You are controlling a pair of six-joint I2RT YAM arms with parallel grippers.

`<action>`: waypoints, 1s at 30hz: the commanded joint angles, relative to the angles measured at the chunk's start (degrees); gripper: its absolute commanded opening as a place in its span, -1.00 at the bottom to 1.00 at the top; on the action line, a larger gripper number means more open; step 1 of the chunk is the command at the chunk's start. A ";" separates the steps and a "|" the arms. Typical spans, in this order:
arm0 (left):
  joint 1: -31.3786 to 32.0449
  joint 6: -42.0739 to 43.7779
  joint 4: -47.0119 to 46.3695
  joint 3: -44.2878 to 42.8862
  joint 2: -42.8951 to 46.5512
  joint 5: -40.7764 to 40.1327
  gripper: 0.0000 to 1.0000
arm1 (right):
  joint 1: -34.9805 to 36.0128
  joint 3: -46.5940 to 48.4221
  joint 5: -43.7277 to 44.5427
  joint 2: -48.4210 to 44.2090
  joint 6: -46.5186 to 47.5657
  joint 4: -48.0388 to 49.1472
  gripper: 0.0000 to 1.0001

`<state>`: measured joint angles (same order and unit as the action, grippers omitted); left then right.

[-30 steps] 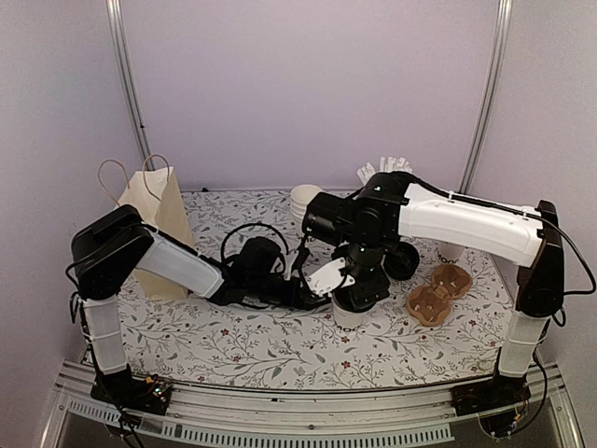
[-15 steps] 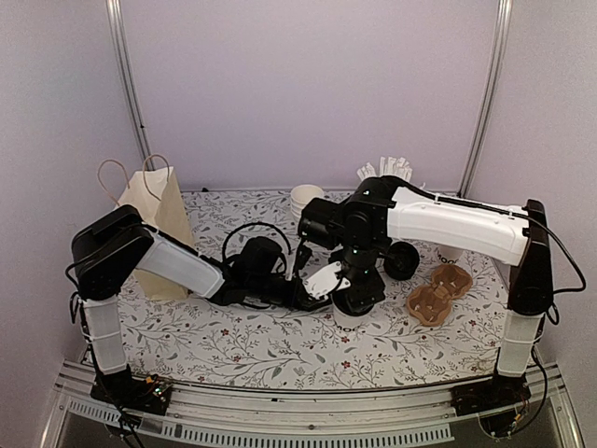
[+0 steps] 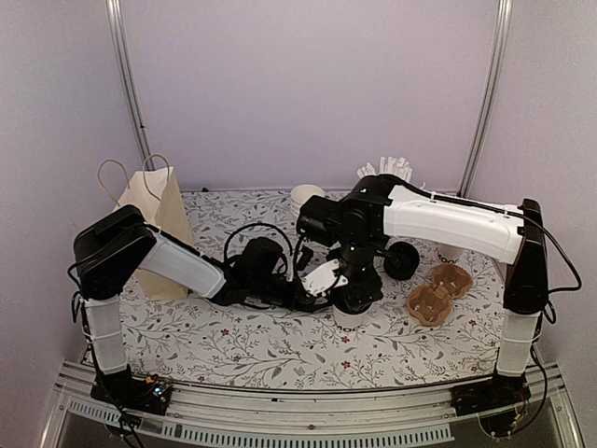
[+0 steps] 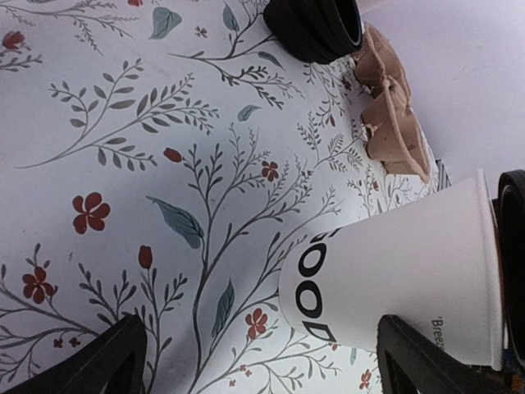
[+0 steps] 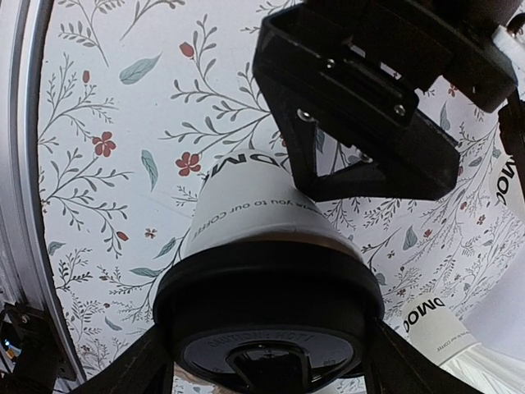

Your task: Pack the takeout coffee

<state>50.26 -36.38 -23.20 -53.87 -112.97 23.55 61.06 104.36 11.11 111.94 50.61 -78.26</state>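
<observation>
"White paper cup [image 3: 350, 317] with the black lid [image 5: 271, 312]: position?"
"Standing on the floral surface [image 3: 233, 345], centre of the overhead view, near the brown cup carrier [image 3: 437, 294] to its right."
"Left gripper [image 4: 262, 353]?"
"Released. Its fingers [image 4: 115, 361] are spread wide, both on one side of the cup."
"Right gripper [image 5: 262, 361]?"
"Directly over the lid, fingers [image 5: 131, 369] close against its rim on both sides. Grasping or merely alongside, I cannot tell."

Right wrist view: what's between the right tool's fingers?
A lidded takeout coffee cup, its black lid filling the gap; the right wrist view shows it.
</observation>
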 commanded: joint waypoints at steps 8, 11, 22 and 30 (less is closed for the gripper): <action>0.49 0.83 -1.31 -0.54 -0.58 0.47 0.99 | -0.41 1.70 -0.41 1.05 0.28 -0.15 0.68; 0.46 0.74 -1.40 -0.41 -0.56 0.43 0.99 | -0.41 1.73 -0.18 0.83 0.19 -0.14 0.69; -1.59 -1.77 4.50 3.80 6.60 -10.54 0.99 | -0.57 -0.40 0.77 -4.80 0.23 -0.14 0.79; -0.93 5.25 5.30 6.77 17.79 -20.36 0.99 | -9.29 -2.73 -15.14 -11.59 -1.13 1.98 0.87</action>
<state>49.17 -35.99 -15.94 -49.76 -101.84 9.47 57.98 102.96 6.70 104.81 50.33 -78.04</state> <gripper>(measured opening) 0.996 0.930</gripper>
